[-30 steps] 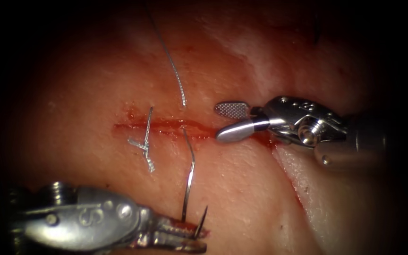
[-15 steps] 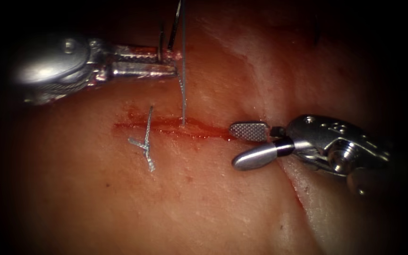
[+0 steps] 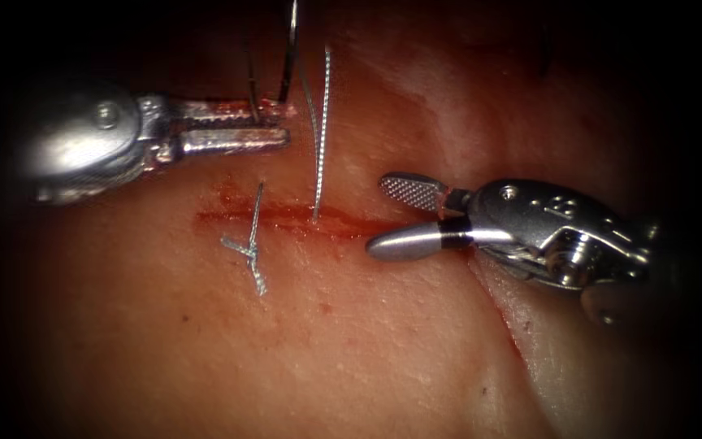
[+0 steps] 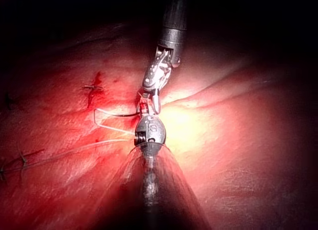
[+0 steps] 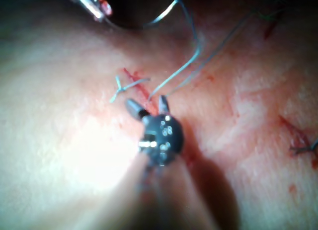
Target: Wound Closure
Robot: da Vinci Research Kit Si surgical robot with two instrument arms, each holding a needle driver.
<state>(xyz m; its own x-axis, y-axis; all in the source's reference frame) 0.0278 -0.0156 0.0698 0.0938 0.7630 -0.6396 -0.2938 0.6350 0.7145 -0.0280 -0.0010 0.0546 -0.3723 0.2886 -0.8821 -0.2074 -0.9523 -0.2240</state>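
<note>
Left claw [image 3: 274,130] sits above the cut [image 3: 286,218] in the endoscope view, jaws closed on the needle [image 3: 288,50]. Grip is near one end of the curve; the needle body rises clear of the tissue [image 3: 367,349], not in it. A second ago this claw was low in the view with the needle. It has since swung across the cut to the far side, and the thread [image 3: 321,138] now runs from the cut up toward it.

Right claw [image 3: 396,218] rests at the cut's right end, jaws spread wide, holding nothing. It has drifted only slightly.

A finished stitch with cut ends [image 3: 249,248] lies across the cut to the left of the thread's exit. Red fluid [image 3: 302,213] lines the wound.

Judgement: the thread is being drawn through. To do it well:
- Pull along the line of the thread's exit, not sideways, so the tissue edge is not sawn.
- Hold the needle firmly and keep its point away from the tissue.
- Keep the spread right jaws clear of the thread.
- Watch the slack: the thread looks loose, doubled near the needle.
</note>
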